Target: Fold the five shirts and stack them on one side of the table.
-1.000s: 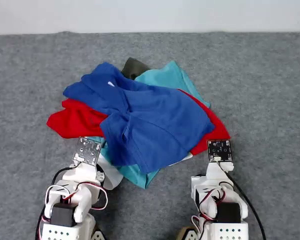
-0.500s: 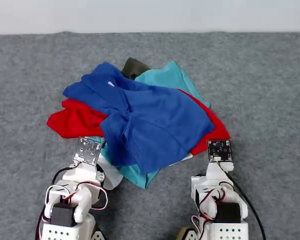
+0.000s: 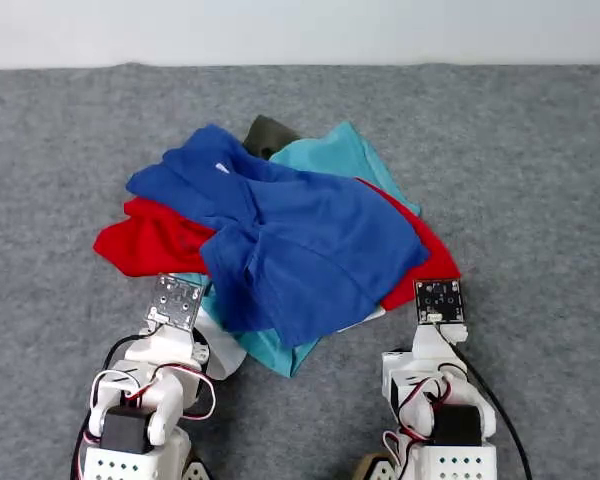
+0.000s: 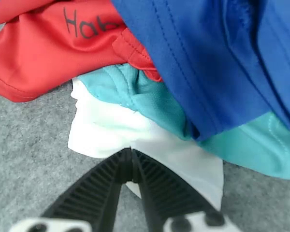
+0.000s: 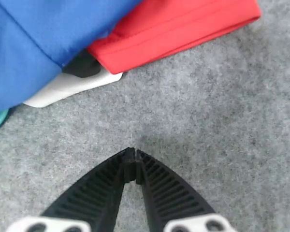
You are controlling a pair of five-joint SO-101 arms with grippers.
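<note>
A loose heap of shirts lies mid-table: a blue shirt [image 3: 300, 245] on top, a red shirt [image 3: 150, 240] under it, a teal shirt [image 3: 335, 155], a dark olive one [image 3: 268, 133] at the back and a white shirt [image 3: 223, 350] peeking out at the near edge. My left gripper [image 4: 131, 153] is shut, empty, its tip over the white shirt [image 4: 135, 140] beside the teal [image 4: 135, 92] and red [image 4: 53, 53] cloth. My right gripper [image 5: 130, 155] is shut, empty, over bare mat just short of the red hem [image 5: 174, 34] and white edge [image 5: 72, 89].
A grey mat [image 3: 540, 180] covers the table, with open room left and right of the heap. Both arm bases [image 3: 140, 420] [image 3: 435, 420] stand at the near edge. A pale wall strip runs along the far side.
</note>
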